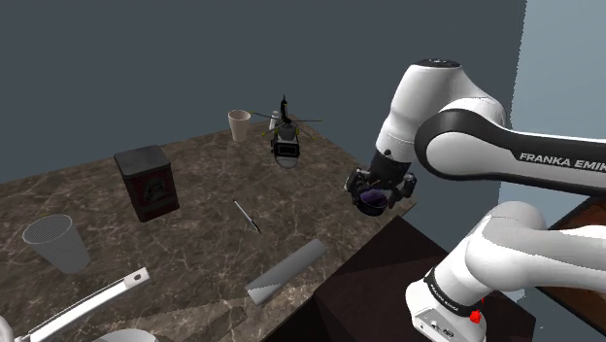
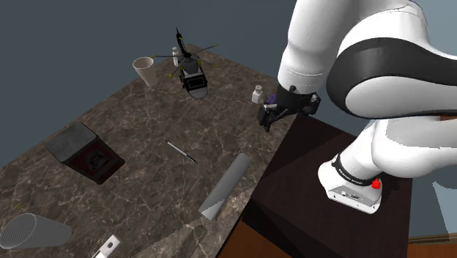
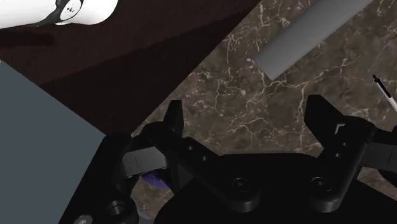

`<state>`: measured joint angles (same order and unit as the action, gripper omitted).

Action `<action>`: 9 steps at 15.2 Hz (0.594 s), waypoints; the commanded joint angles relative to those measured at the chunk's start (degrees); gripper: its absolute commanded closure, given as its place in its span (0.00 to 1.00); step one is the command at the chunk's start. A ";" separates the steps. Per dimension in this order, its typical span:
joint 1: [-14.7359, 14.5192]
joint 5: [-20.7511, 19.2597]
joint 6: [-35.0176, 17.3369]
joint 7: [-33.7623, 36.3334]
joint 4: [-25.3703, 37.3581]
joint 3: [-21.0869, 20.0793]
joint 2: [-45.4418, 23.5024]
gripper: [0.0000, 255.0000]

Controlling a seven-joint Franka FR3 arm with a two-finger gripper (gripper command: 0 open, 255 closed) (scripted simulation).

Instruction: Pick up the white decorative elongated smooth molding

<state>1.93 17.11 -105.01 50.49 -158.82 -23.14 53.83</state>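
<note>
Black two-finger tool (image 3: 245, 113) hangs released over the dark marbled counter (image 3: 216, 95) edge; grey smooth elongated molding (image 3: 305, 35) partly cut off

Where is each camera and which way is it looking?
Shoulder view: beside the stand, looking down across the table toward the wall; arm and gripper at right.
Second exterior view: same side, looking more steeply down at the table; arm at right.
Wrist view: on the gripper, facing the table edge between open fingers.
All three share table and pen.
</note>
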 commanded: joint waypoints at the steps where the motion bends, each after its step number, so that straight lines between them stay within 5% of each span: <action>1: 0.18 3.15 -4.07 5.22 -1.62 -3.72 -2.13 0.00; 9: 4.76 12.58 -21.99 25.11 -1.76 -20.19 -18.07 0.00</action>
<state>5.64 28.94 -124.70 72.85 -161.07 -41.26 38.12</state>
